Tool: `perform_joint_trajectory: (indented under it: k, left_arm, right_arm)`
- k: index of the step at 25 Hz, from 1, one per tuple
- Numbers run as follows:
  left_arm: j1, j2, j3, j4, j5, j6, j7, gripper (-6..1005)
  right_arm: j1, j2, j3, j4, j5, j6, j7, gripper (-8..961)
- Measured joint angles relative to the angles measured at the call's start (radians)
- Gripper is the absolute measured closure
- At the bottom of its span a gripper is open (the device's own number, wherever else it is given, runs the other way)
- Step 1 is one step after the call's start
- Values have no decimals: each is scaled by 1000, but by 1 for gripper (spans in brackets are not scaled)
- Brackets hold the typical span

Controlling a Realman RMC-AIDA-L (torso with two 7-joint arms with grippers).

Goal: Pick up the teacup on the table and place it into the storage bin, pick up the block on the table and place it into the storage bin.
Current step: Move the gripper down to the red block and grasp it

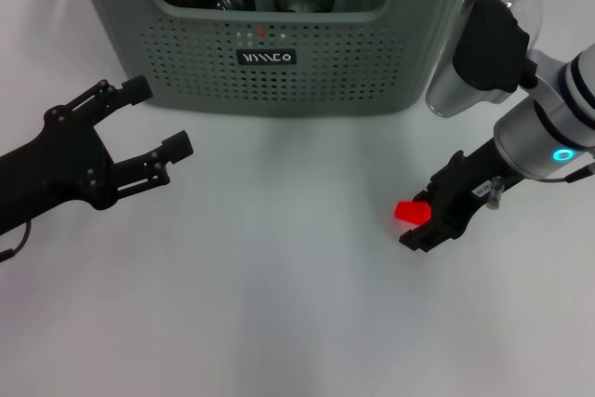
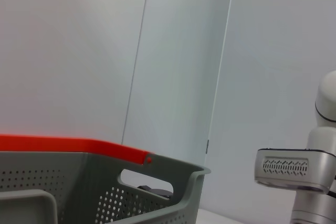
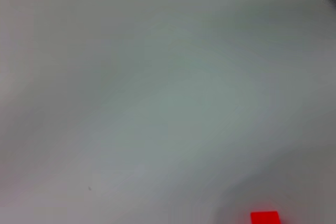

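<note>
Your left gripper (image 1: 153, 132) hangs over the left side of the white table (image 1: 279, 323), just short of the storage bin's front wall, its two fingers spread wide and empty; treat it as idle. Centre and far: the storage bin (image 1: 279, 62) stands at the back of the table, label facing you, and two dark, glassy, rounded items already lie inside it. You cannot tell from here whether one of them is the teacup, but no cup shows on the bare table, so that half of the job looks finished. Right of centre: the red block (image 1: 410, 211) sits at the tip of your right gripper (image 1: 426, 220), touching the black fingers; the right wrist view catches only a corner of red low in frame. Whether the fingers have closed on the block or merely rest against it, and whether it is off the table, you cannot tell. A clear glass carafe (image 1: 483, 44) stands just beside the bin's right end, behind the right arm. The block step is in hand. Next move: close the grip, lift straight up, then carry left and back over the bin's rim, keeping the forearm clear of the carafe, and release inside.
</note>
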Motion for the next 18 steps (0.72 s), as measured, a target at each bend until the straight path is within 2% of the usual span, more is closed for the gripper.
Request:
perform_joint_trajectory:
  k: [3, 9, 18]
  left_arm:
    - [0, 0, 0, 0, 0, 1, 0, 82]
    - [-1, 0, 0, -2, 0, 1, 0, 82]
    - [-4, 0, 0, -2, 0, 7, -4, 82]
  right_arm:
    - [-2, 0, -2, -5, 0, 3, 1, 304]
    - [-2, 0, -26, -1, 0, 28, 15, 299]
    - [-3, 0, -46, 8, -17, 55, 54, 452]
